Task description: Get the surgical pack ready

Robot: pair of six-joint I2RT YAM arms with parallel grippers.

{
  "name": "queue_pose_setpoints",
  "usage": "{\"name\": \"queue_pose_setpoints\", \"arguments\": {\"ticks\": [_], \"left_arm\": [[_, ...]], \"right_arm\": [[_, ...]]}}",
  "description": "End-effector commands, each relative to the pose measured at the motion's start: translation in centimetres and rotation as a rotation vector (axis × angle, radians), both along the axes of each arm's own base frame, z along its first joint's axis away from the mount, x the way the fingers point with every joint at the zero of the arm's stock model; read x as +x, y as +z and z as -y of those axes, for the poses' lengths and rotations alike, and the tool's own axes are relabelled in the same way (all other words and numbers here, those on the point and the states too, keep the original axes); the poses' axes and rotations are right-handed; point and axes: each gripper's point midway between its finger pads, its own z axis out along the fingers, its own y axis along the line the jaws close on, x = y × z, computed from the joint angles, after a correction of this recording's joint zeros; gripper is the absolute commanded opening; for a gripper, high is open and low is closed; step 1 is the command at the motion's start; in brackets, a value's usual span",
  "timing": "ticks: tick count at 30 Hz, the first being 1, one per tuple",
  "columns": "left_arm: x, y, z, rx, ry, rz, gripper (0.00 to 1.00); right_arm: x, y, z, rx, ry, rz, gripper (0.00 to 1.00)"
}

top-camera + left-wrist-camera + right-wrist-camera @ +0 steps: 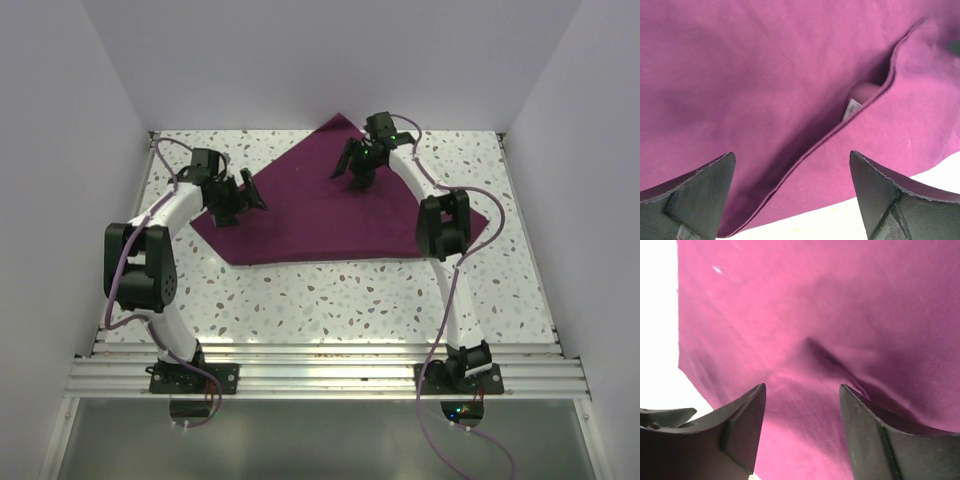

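1. Here, the purple-maroon drape [330, 215] is lying flat on the speckled table [330, 300]. It is spreading over the far middle as one big, roughly triangular sheet, with one corner pointing toward the back wall.
2. The left gripper [238, 200] is hanging over the drape's left corner, its jaws standing wide apart and holding nothing.
3. In the left wrist view, its two dark fingers [700, 195] are framing the cloth from either side. A folded edge [815, 149] is running diagonally between them (an upper layer is lifting a little there, making a shadowed pocket).
4. A small white label [852, 108] is peeking out from under that folded edge, and a strip of pale table is showing below the cloth's hem.
5. The right gripper [356, 172] is hovering over the far part of the drape, near its back corner. Its jaws are likewise spreading wide with nothing between them.
6. In the right wrist view, its fingers [742, 425] are pointing at a short raised crease [832, 357] in the fabric; whether the tips are touching the cloth I cannot tell.
7. The drape's edge is showing at the left of that view, with bright table beyond it.
8. The two grippers are sitting well apart, both over the same sheet.
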Motion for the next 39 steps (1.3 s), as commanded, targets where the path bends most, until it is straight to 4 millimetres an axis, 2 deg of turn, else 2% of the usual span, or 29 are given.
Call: {"name": "queue_pose_setpoints", "arguments": {"ticks": [1, 5, 7, 9, 11, 12, 13, 14, 16, 17, 20, 24, 27, 28, 30, 31, 33, 34, 38, 39], "left_arm": [[1.3, 1.0, -1.5, 0.068, 0.023, 0.025, 1.00], [1.4, 1.1, -3.1, 0.090, 0.093, -0.006, 1.00], [1.4, 1.2, -3.0, 0.065, 0.082, -0.005, 1.00], [1.5, 1.1, -4.2, 0.102, 0.113, -0.015, 0.99], [0.6, 0.6, -5.6, 0.158, 0.149, -0.070, 0.93], [0.6, 0.6, -7.1, 0.223, 0.185, -0.070, 0.92], [0.4, 0.7, -7.6, 0.254, 0.191, -0.078, 0.91], [0.3, 0.9, -9.2, 0.288, 0.209, -0.075, 0.92], [0.1, 1.3, -11.5, 0.394, 0.245, -0.085, 0.98], [0.3, 1.7, -13.3, 0.461, 0.283, -0.092, 1.00], [-0.2, 1.7, -15.7, 0.513, 0.315, -0.127, 1.00], [-0.4, 0.1, -17.5, 0.494, 0.303, -0.162, 1.00], [-0.6, -1.2, -18.1, 0.441, 0.308, -0.193, 0.99], [-0.5, -1.5, -18.6, 0.424, 0.323, -0.191, 0.98], [-0.6, -2.1, -18.3, 0.378, 0.316, -0.193, 0.98], [-0.5, -2.3, -18.5, 0.376, 0.314, -0.186, 0.98], [-0.6, -2.7, -18.4, 0.372, 0.294, -0.187, 0.98], [-0.4, -2.8, -18.3, 0.371, 0.290, -0.182, 0.98], [0.0, -3.7, -17.5, 0.326, 0.257, -0.159, 0.96], [0.7, -3.8, -17.3, 0.316, 0.250, -0.132, 0.92]], "right_arm": [[2.2, 4.7, 0.3, 0.052, -0.013, 0.108, 0.65], [2.9, 7.2, 0.4, 0.078, -0.013, 0.167, 0.65], [2.7, 7.8, 0.1, 0.096, -0.002, 0.177, 0.63], [2.2, 7.6, -0.2, 0.115, 0.013, 0.150, 0.56], [1.5, 7.9, -0.3, 0.116, 0.031, 0.145, 0.46], [1.0, 7.5, -0.4, 0.122, 0.046, 0.132, 0.41], [0.7, 7.7, -0.5, 0.125, 0.061, 0.136, 0.35], [0.2, 8.8, -0.5, 0.130, 0.071, 0.150, 0.34], [-1.2, 8.8, -1.2, 0.111, 0.127, 0.142, 0.34], [-2.3, 9.0, -1.3, 0.093, 0.149, 0.122, 0.34], [-4.3, 8.8, -2.0, 0.029, 0.215, 0.114, 0.32], [-6.7, 10.1, -2.1, 0.006, 0.271, 0.140, 0.26], [-8.7, 10.8, -4.1, 0.031, 0.322, 0.125, 0.18], [-9.9, 10.9, -5.8, 0.035, 0.358, 0.128, 0.17], [-11.3, 11.1, -7.8, 0.023, 0.391, 0.133, 0.15], [-13.0, 11.1, -9.9, 0.020, 0.437, 0.133, 0.15], [-14.5, 10.7, -11.6, -0.001, 0.462, 0.124, 0.15], [-16.1, 10.4, -13.2, 0.003, 0.501, 0.115, 0.15], [-18.8, 9.3, -15.9, -0.004, 0.571, 0.101, 0.15], [-19.2, 9.2, -16.4, -0.006, 0.584, 0.104, 0.14]]}}
